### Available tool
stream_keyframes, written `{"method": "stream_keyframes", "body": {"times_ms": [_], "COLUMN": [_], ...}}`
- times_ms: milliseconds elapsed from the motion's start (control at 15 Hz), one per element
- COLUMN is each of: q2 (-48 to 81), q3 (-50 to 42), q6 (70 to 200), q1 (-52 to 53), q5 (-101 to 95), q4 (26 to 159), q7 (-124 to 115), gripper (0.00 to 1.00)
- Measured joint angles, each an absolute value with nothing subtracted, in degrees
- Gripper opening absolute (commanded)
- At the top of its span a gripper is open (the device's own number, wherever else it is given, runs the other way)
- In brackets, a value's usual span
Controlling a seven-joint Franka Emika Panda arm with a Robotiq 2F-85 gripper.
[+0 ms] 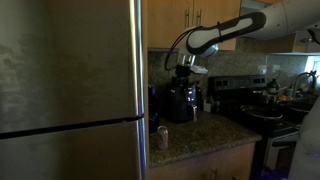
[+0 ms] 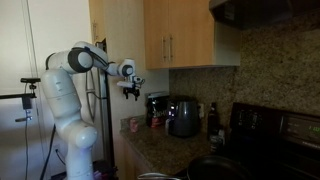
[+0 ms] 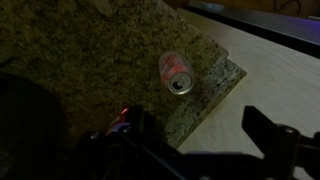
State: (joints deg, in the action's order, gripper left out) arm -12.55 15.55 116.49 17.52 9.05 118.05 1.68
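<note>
Fingers (image 3: pixel 128 128) of the gripper (image 3: pixel 200 140) fill the bottom of the wrist view, dark and spread wide with nothing between them. The jaws stand fully apart and hold nothing. In both exterior views the gripper (image 1: pixel 184 67) (image 2: pixel 131 92) hangs in the air above the counter edge and touches nothing.

Just beyond the fingers, near the middle of the wrist view, is the can (image 3: pixel 175 72). It stands upright on the granite counter (image 3: pixel 80 50), close to its outer corner, at the lower middle of an exterior view (image 1: pixel 162 137). There it is well apart from the appliances, so I judge it is free on every side and from above (which may be why the gripper hangs over this spot). The can is reddish with pale bands, and its lettering is too small and dim to read.

Further back along the counter, a black package (image 1: pixel 182 100) stands against the wall, with a rounded dark appliance (image 2: pixel 184 117) beside it. No brand is legible on either. The steel fridge (image 1: pixel 70 80) fills the left of an exterior view. The stove (image 1: pixel 265 112) lies at the right, and wooden cabinets (image 2: pixel 185 35) hang across the top.
</note>
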Motion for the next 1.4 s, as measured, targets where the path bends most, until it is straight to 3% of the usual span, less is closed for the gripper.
{"method": "stream_keyframes", "body": {"times_ms": [1400], "q2": [9.41], "q3": [18.64], "q6": [130.39], "q1": [20.16], "q5": [7.00], "q4": [119.52], "q7": [0.27], "gripper": [1.00]}}
